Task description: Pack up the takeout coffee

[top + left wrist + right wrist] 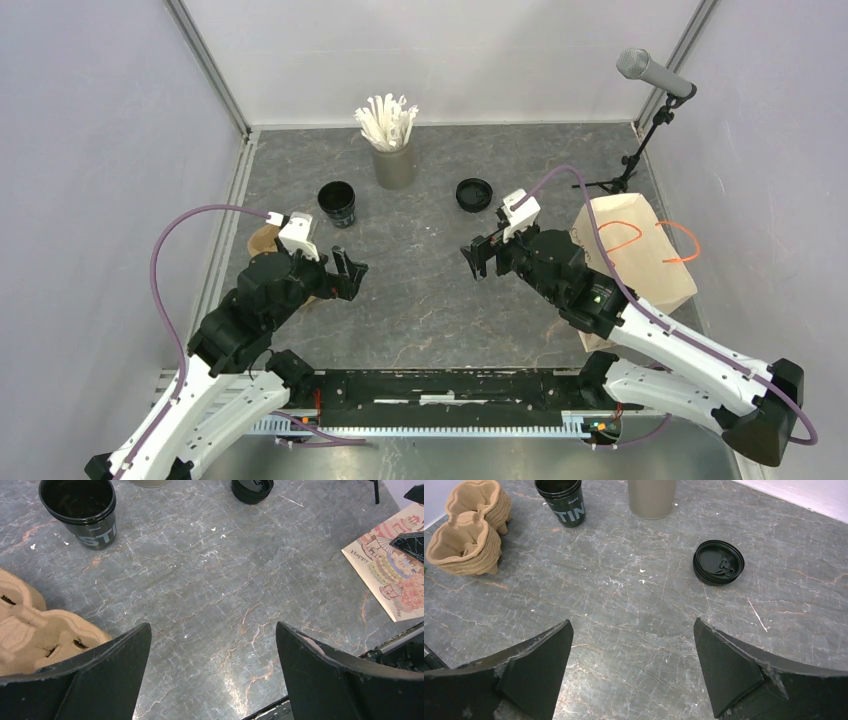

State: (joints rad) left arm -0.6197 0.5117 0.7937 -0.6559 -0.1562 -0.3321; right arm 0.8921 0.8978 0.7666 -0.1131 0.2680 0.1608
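Note:
The takeout coffee shows as a black lidless cup (337, 202) standing upright at the back left, also seen in the left wrist view (80, 507) and the right wrist view (560, 500). A small stack of round black lids (474, 193) (719, 562) (252, 489) lies at the back middle. My left gripper (342, 274) (212, 630) hangs open over bare table, in front of the cup and apart from it. My right gripper (480, 256) (631, 625) is open too, nothing between its fingers, just in front of the lids.
A grey cup of white straws (393, 160) stands between cup and lids. Brown pulp carriers (263, 240) (466, 535) sit stacked at the left, partly under my left wrist. A brown paper bag (640, 255) lies at the right. A microphone stand (652, 75) occupies the back right corner.

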